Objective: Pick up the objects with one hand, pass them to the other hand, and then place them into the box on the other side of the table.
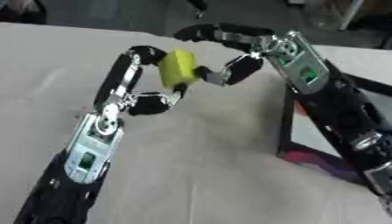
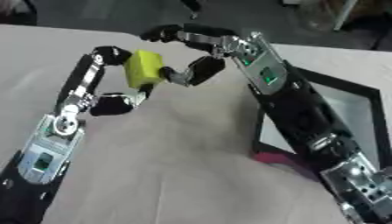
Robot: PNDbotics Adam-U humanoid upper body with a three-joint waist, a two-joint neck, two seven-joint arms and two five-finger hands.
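Mid-handover above the table (image 1: pixel 191 166) | left hand (image 1: pixel 126 94) pinches yellow block (image 1: pixel 177 68), right hand (image 1: pixel 237 48) is open at it | next: hands part, block goes to box (image 2: pixel 360 109).

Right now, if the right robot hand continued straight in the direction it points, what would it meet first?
The yellow block. The right robot hand points left, with one finger apparently already on the block, which the left robot hand holds from the other side. Depth is uncertain.
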